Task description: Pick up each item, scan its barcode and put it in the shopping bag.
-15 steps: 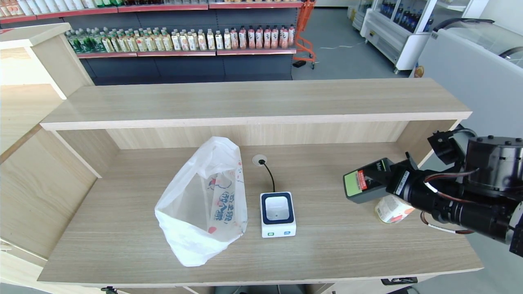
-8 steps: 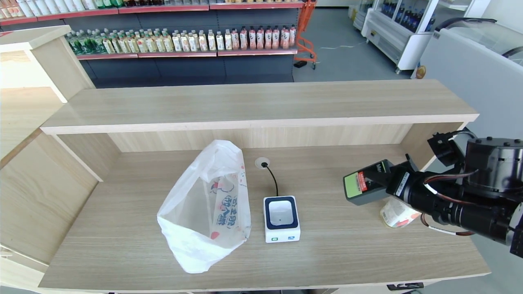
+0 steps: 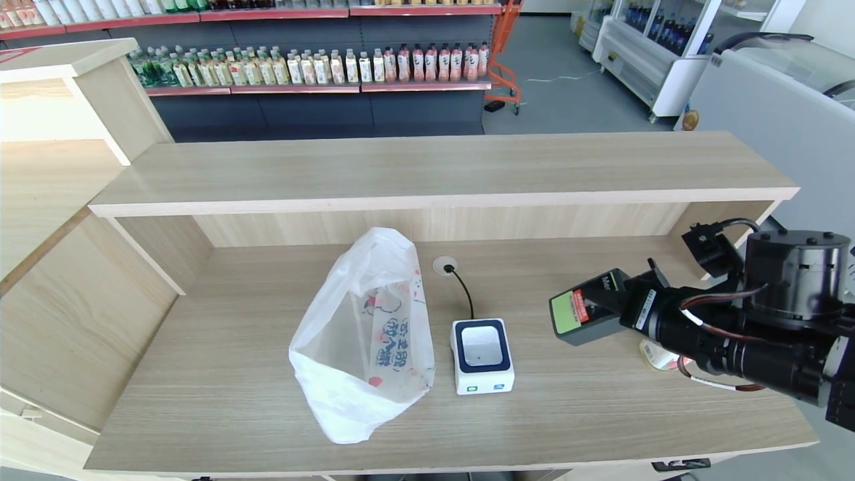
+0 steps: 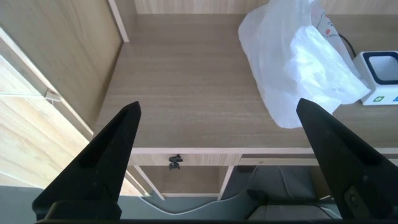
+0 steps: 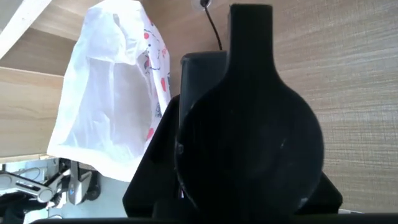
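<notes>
— Where's the item?

— In the right claw (image 3: 618,304), which is clamped on a dark box (image 3: 576,312) with a green and red label. The box hangs in the air above the right part of the worktop (image 3: 568,414), label end facing the scanner (image 3: 482,354).

— And the shopping bag (image 3: 364,334)?

— It stands open near the middle of the worktop, just beside the scanner, on its left. A black cable (image 3: 462,294) runs from the scanner to a hole at the back.

— Anything else lying about?

— A white tub (image 3: 658,355) rests on the worktop under the right arm, mostly hidden by it.

— The other arm?

— The left claw (image 4: 217,104) hangs over the worktop's near edge, its fingers (image 4: 106,162) spread wide apart with nothing between them, the bag off to one side.
</notes>
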### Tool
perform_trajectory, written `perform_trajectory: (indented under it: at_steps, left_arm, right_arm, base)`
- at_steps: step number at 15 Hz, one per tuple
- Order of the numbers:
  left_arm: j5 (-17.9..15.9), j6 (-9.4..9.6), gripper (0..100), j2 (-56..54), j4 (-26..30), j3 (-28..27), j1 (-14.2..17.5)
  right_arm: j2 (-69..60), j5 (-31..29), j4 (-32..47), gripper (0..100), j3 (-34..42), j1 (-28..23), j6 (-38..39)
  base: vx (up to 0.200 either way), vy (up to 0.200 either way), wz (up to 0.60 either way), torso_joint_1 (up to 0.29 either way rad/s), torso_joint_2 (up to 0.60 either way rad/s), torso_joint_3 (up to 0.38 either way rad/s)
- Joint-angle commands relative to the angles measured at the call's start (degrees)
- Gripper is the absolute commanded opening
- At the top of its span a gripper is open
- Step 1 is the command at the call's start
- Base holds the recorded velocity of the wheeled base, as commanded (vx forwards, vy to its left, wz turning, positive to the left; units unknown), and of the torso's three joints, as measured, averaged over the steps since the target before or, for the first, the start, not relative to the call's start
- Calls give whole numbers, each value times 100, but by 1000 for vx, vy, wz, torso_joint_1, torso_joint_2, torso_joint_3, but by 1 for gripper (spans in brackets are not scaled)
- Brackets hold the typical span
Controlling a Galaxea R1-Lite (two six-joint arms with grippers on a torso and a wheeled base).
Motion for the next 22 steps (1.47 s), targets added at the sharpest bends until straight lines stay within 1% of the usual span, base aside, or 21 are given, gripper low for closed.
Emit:
perform_trajectory:
  at_steps: [1, 4, 7, 11, 18, 22]
  left_arm:
    - [1, 0, 100, -2, 0, 0, 5]
    - [1, 9, 100, -2, 0, 0, 5]
    - [1, 9, 100, -2, 0, 0, 5]
    - [1, 9, 100, -2, 0, 0, 5]
    - [1, 9, 100, -2, 0, 0, 5]
    - [1, 18, 100, -2, 0, 0, 5]
  right_arm:
    - [415, 14, -7, 0, -126, 136, -6]
    - [1136, 14, -25, 0, -513, 399, 2]
    - [1470, 313, -25, 0, -627, 584, 2]
    - [1857, 436, -51, 0, -777, 663, -42]
    - [2490, 428, -51, 0, -1330, 681, -560]
    - [2657, 445, -60, 0, -1462, 769, -560]
  base:
    - [0, 0, 0, 0, 0, 0]
    - [0, 0, 0, 0, 0, 0]
    - [0, 0, 0, 0, 0, 0]
    - [0, 0, 0, 0, 0, 0]
    - [0, 0, 0, 0, 0, 0]
    - [0, 0, 0, 0, 0, 0]
